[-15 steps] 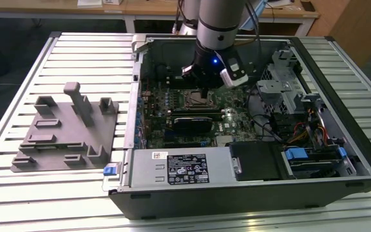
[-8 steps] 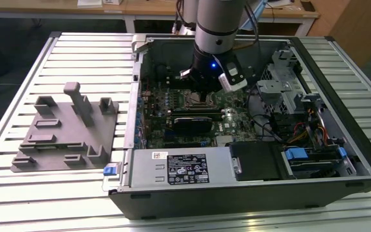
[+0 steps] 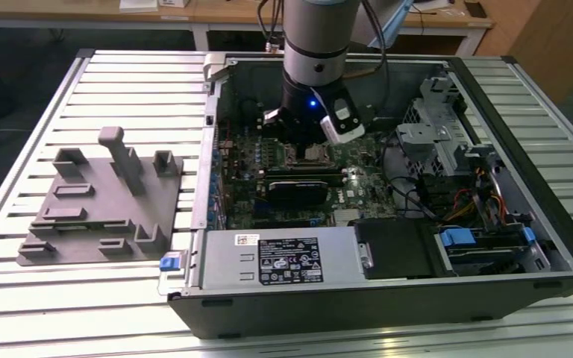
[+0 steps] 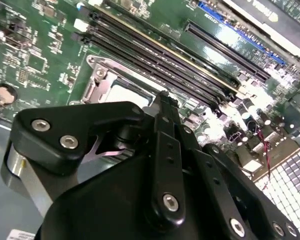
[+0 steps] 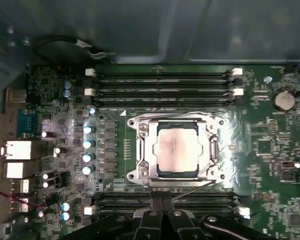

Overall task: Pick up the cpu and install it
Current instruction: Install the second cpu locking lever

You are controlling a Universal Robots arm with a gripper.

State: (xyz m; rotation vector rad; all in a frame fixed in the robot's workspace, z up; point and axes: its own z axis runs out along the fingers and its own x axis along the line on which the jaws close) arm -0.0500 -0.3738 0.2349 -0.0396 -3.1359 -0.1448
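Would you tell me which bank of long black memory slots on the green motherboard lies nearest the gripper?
In the first wrist view, the bank of long black memory slots right beside the gripper; the other bank lies beyond the shiny silver square cpu seated in its metal-framed socket.

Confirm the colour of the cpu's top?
Shiny silver-grey, seated in the socket frame; clearest in the first wrist view: cpu.

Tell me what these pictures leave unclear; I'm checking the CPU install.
- The gripper: its fingertips are cut off by the frame edge in the first wrist view.
- The cpu: the gripper body covers most of it in the second wrist view.
- Socket: half hidden under the arm in the exterior view.
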